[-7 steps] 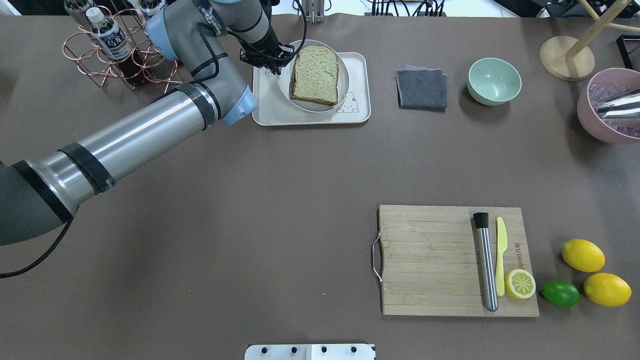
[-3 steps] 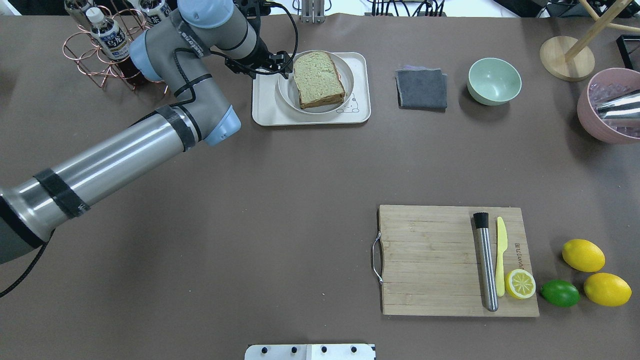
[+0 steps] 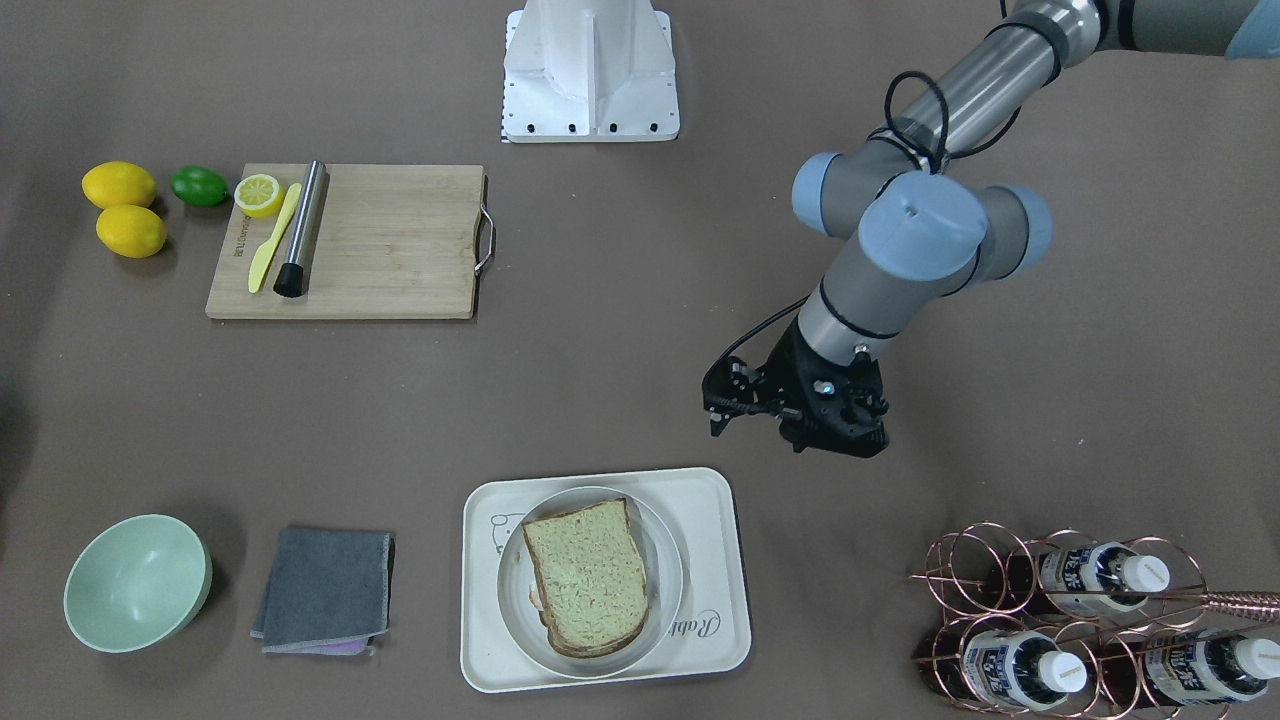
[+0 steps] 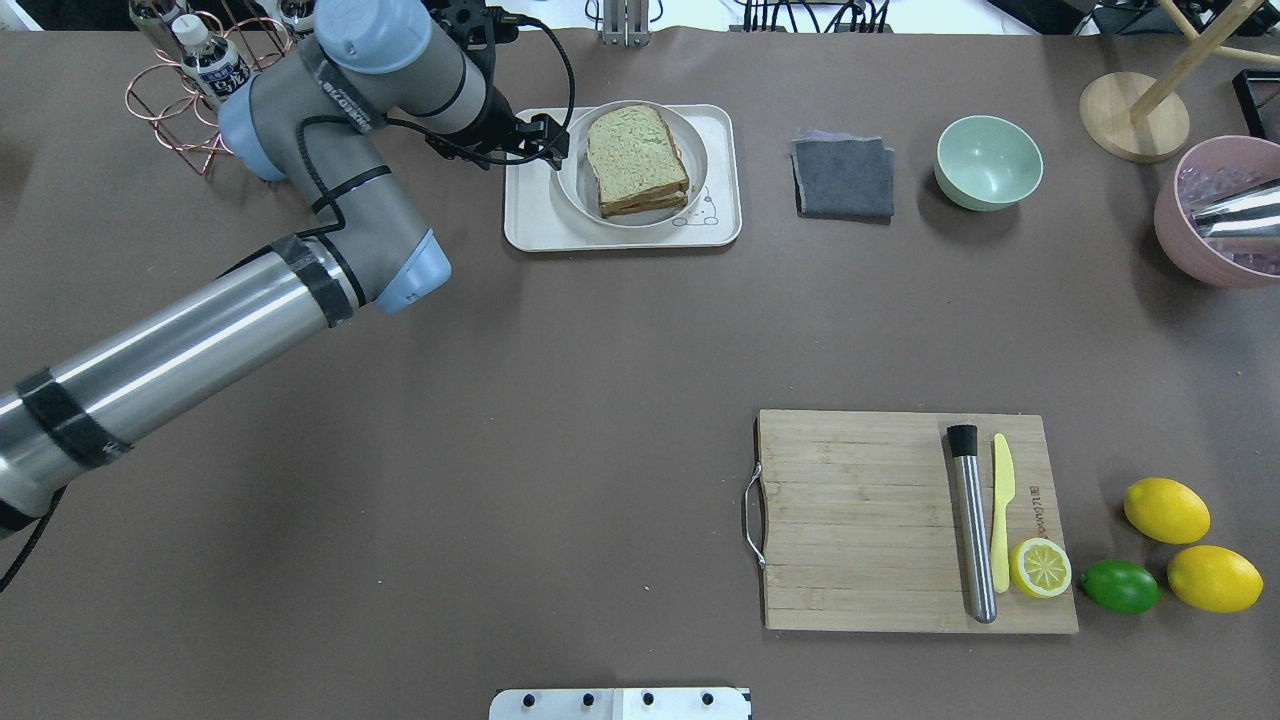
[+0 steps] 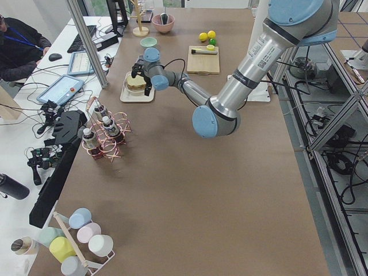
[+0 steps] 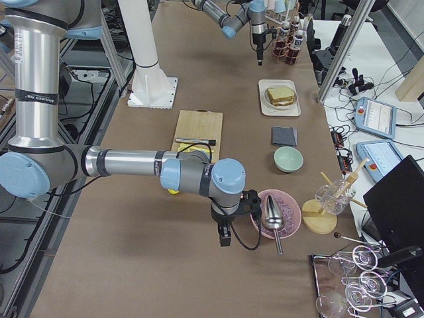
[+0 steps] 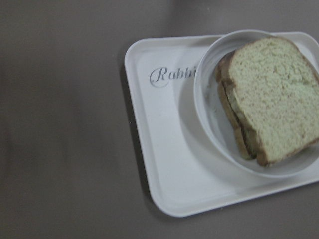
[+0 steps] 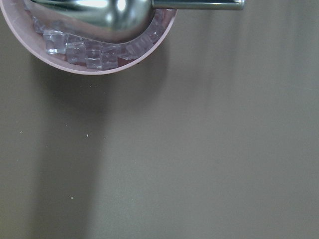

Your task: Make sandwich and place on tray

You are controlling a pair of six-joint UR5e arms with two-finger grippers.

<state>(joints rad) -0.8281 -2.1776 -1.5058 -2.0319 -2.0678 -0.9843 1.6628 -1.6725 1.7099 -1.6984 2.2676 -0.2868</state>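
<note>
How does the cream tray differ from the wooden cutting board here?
The tray is cream-white with rounded corners and a raised rim; the cutting board is flat wood with a metal handle. The tray carries a round plate with the sandwich; the cutting board carries a metal tube, a yellow knife and a lemon half. Both are rectangular and lie flat on the brown table.

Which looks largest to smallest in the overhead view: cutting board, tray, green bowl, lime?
1. cutting board
2. tray
3. green bowl
4. lime
The cutting board is nearer the camera, so its lead over the tray is unsure.
</note>
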